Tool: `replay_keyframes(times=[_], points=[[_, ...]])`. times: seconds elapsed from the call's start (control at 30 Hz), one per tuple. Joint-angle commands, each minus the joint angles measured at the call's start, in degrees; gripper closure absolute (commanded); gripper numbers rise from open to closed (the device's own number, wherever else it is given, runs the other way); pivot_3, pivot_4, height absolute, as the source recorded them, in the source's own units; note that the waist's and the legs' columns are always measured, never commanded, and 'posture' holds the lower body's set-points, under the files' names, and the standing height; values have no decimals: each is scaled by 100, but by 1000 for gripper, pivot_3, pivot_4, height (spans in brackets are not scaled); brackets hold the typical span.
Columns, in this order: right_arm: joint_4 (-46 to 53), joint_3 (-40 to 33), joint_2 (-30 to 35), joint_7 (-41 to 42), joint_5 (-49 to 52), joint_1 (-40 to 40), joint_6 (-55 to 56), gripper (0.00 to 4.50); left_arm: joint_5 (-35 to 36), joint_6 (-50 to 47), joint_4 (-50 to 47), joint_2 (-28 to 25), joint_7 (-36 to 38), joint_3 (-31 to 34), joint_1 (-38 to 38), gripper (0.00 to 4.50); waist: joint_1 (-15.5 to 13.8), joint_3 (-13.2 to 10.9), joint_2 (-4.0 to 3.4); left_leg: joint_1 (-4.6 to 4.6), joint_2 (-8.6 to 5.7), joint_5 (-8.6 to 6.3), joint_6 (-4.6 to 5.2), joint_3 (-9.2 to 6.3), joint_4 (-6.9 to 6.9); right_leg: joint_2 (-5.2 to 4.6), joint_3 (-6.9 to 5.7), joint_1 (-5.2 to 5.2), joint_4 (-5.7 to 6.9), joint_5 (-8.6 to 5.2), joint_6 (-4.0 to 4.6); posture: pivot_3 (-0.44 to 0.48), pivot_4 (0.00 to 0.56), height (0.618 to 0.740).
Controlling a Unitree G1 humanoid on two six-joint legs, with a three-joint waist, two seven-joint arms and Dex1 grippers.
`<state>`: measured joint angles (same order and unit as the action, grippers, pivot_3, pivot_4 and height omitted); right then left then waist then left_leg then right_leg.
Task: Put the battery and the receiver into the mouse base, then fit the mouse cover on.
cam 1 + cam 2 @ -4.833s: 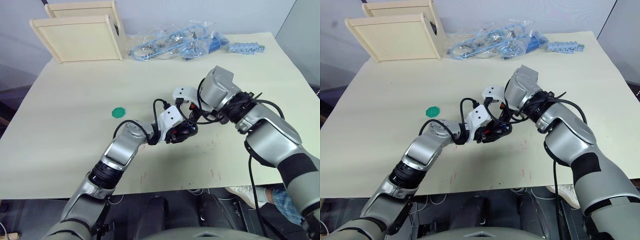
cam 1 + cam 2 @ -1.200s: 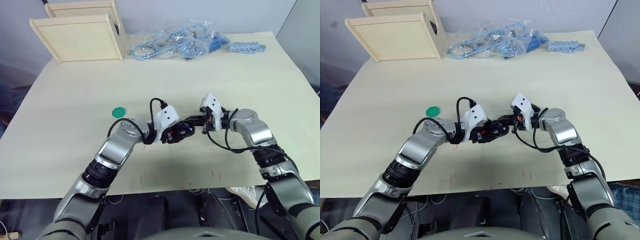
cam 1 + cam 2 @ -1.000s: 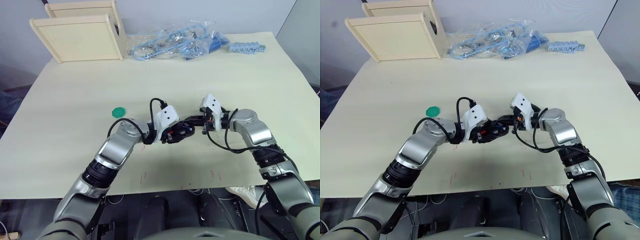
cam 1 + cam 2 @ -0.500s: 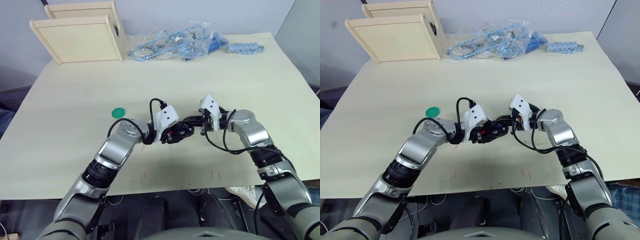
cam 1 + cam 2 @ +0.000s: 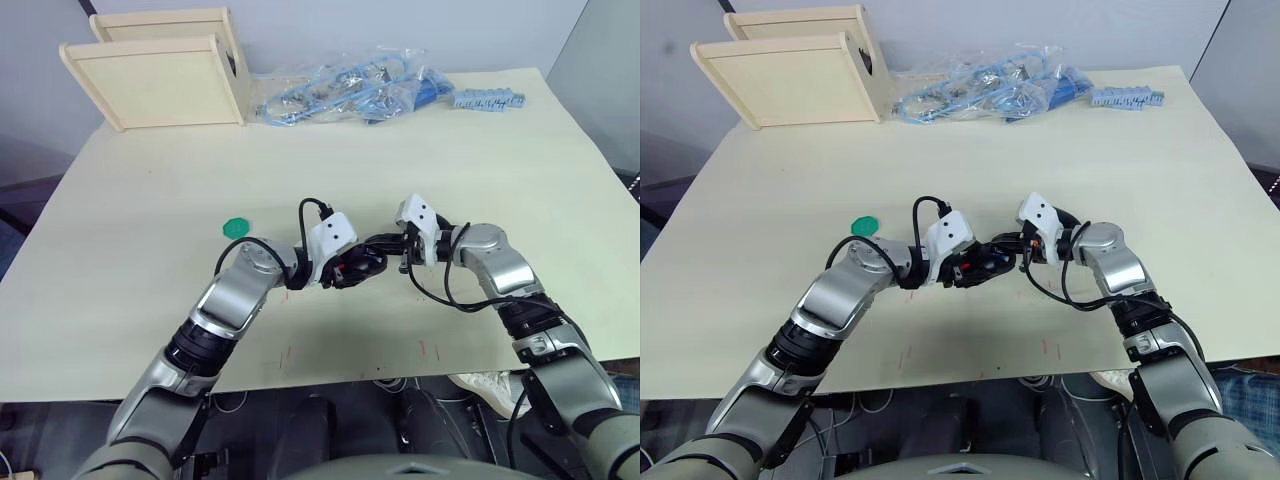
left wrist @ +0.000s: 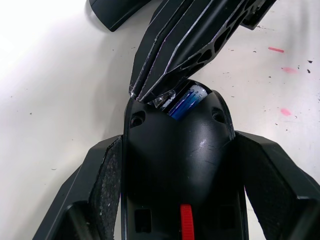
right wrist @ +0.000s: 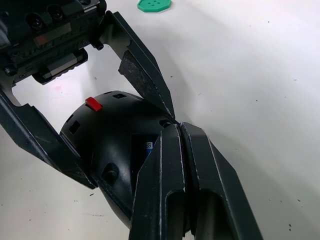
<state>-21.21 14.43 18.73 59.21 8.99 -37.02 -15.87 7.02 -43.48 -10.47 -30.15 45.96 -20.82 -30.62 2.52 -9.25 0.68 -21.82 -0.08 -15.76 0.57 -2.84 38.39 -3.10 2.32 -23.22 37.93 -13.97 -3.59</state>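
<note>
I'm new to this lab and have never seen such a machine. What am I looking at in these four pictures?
A two-armed robot works at a table. Two pictures look down from its head; two come from cameras on its wrists. The left gripper clamps a black mouse base by its sides. A blue battery lies in its compartment. The right gripper, fingers together, presses its tips in there. A green disc lies nearby; wooden boxes and bagged blue cables sit at the far edge.

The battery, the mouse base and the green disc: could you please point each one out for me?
battery [image 6: 184, 102]: left wrist view, on its blue side.
mouse base [image 6: 175, 165]: left wrist view, on its black body above the red patch.
green disc [image 7: 154, 4]: right wrist view, on its top face.
</note>
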Motion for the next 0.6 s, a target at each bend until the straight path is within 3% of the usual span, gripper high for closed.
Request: replay_keyframes(times=[0.03,0.6], points=[[-601,384,100,-159,-466,530,-246,4449,-59,-3,-19,-111,-10,64,24,1626,0,16,4,2,1,0,0,1,-1,1,1,2,-1,0,0,0,150,740],[-673,633,102,-259,-643,688,-323,4449,-39,-17,44,-137,0,90,86,1626,5,82,17,16,13,-1,1,8,-8,12,7,9,-7,-3,4,0,150,740]])
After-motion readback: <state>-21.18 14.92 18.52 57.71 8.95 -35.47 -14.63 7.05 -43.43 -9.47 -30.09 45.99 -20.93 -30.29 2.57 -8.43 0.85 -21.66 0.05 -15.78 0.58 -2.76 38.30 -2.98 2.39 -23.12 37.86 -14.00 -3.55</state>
